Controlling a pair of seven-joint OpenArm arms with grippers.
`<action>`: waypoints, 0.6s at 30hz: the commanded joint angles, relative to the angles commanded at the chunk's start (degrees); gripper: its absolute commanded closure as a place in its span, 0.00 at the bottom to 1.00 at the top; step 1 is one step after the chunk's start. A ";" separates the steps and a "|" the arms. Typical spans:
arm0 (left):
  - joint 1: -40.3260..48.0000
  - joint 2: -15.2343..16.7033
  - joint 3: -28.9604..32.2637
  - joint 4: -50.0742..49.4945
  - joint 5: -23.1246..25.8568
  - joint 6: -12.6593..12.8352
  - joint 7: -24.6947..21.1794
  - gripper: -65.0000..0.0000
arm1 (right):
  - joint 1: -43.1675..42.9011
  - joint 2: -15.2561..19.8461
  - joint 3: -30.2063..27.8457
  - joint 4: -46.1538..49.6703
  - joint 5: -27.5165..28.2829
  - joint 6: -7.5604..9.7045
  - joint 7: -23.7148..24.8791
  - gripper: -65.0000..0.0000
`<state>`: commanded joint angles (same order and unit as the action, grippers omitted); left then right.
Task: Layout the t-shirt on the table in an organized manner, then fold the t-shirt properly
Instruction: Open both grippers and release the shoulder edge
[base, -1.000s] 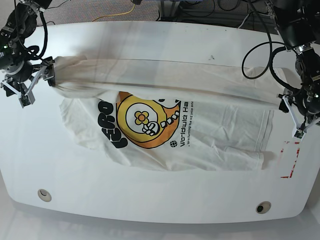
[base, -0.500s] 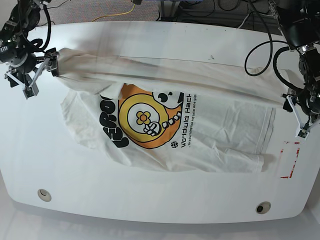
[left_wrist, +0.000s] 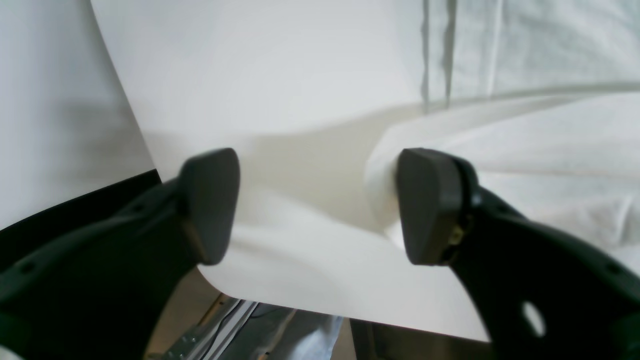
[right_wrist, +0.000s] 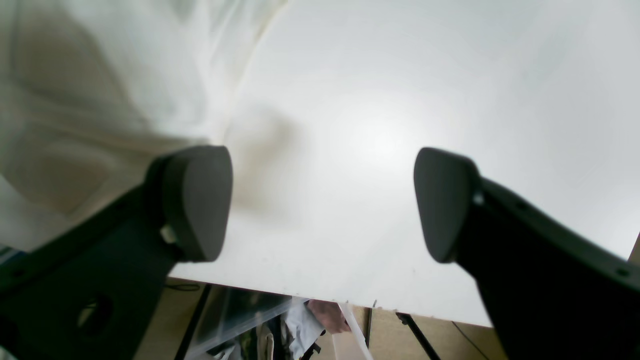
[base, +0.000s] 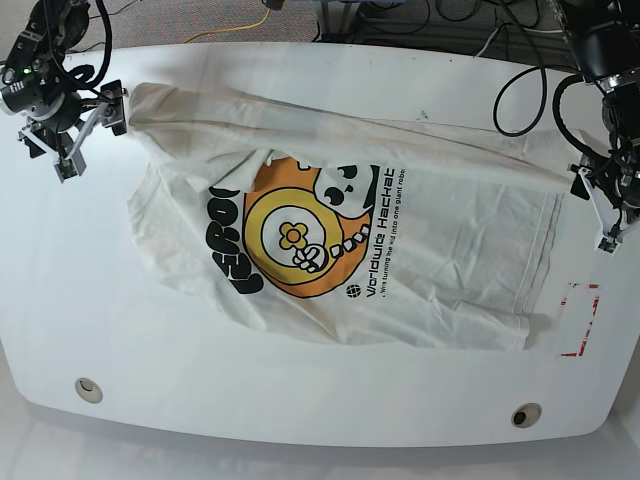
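Note:
The t-shirt (base: 400, 250) lies across the table (base: 300, 400), with its yellow-orange graphic (base: 300, 235) and black lettering facing up. Its far edge forms a wrinkled ridge running from left to right. My right gripper (base: 85, 130) is at the shirt's far-left corner. It stands open in the wrist view (right_wrist: 322, 200), with cloth (right_wrist: 100, 75) beside its left finger and bare table between the pads. My left gripper (base: 600, 205) is at the shirt's right end. It is open (left_wrist: 320, 200) too, and a fold of the shirt (left_wrist: 500, 150) rests against its right finger.
Two round grommet holes (base: 88, 389) (base: 526, 414) sit near the front edge. A red-outlined rectangle (base: 578, 320) marks the table just right of the shirt's hem. Cables (base: 520, 70) trail beyond the far edge. Both wrist views show the table's edge close below the fingers.
Both grippers moved toward the far edge, drawing the shirt's upper fold back with them. More of the graphic and lettering is now uncovered, and the shirt lies flatter.

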<state>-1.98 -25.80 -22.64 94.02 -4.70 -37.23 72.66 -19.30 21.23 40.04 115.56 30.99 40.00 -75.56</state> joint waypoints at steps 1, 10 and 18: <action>0.26 0.09 0.09 0.09 -0.53 -0.97 0.70 0.20 | 0.00 0.00 -0.09 0.00 0.62 0.00 -0.09 0.16; 3.78 0.26 2.99 6.42 -10.81 -2.77 2.99 0.20 | 0.62 -0.26 -0.18 -0.18 8.97 0.00 -0.18 0.17; 3.52 1.93 2.81 11.16 -8.62 -2.77 3.08 0.20 | 2.64 0.18 -1.58 -0.18 10.37 0.00 -0.18 0.17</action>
<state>1.54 -23.87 -19.82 105.19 -13.32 -40.00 75.74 -16.66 21.41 38.46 115.38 41.36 40.00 -75.74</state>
